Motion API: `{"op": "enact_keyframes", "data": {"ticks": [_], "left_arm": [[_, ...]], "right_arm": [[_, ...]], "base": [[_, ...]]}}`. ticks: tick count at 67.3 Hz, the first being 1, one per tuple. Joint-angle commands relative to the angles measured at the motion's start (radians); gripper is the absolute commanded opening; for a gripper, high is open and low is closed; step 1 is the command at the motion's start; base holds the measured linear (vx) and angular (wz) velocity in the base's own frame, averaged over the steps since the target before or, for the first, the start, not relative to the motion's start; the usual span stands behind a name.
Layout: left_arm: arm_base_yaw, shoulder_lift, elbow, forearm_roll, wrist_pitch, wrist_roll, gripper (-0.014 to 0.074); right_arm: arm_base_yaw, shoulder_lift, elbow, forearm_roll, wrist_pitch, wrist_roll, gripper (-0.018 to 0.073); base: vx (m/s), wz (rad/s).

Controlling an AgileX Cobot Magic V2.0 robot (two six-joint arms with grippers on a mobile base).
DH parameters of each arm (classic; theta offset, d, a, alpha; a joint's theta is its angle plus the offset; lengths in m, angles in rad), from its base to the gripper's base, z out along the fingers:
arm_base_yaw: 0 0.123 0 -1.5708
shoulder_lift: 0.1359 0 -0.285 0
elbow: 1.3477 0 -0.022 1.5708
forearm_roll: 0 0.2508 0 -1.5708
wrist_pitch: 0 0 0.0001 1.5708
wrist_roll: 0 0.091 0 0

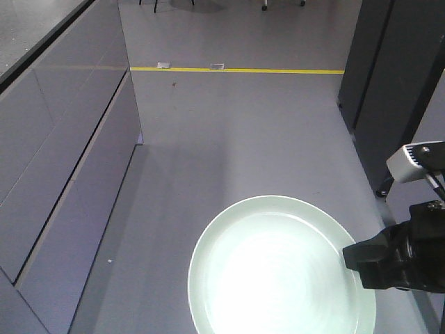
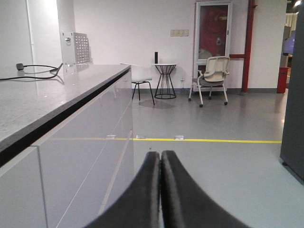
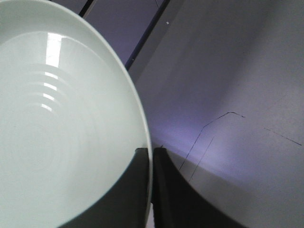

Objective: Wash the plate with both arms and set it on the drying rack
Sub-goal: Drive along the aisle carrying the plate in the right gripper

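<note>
The pale mint-green plate (image 1: 278, 271) hangs face up above the grey floor at the bottom middle of the front view. My right gripper (image 1: 358, 261) is shut on the plate's right rim. In the right wrist view the plate (image 3: 57, 123) fills the left side, and the right gripper (image 3: 150, 153) pinches its rim between both black fingers. My left gripper (image 2: 161, 154) is shut and empty, pointing along the floor beside the counter; it does not show in the front view. The drying rack is out of view.
A long grey counter with cabinet fronts (image 1: 62, 160) runs along the left; a cable (image 2: 33, 71) lies on its top. A yellow floor line (image 1: 236, 70) crosses ahead. A dark cabinet (image 1: 396, 90) stands at the right. Chairs and a small table (image 2: 165, 80) stand far back.
</note>
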Motion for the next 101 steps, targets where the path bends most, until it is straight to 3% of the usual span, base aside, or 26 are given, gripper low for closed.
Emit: {"op": "enact_keyframes", "data": {"ticks": [1, 101], "left_arm": [[-0.004, -0.013, -0.031, -0.002, -0.068, -0.005, -0.0006], [-0.004, -0.013, -0.031, -0.002, -0.068, -0.005, -0.0006]], "right_arm": [[-0.001, -0.013, -0.026, 0.036, -0.038, -0.011, -0.0004], [-0.001, -0.013, -0.026, 0.036, -0.038, -0.011, -0.0004]], "base": [[0.15, -0.09], [0.14, -0.1]]}}
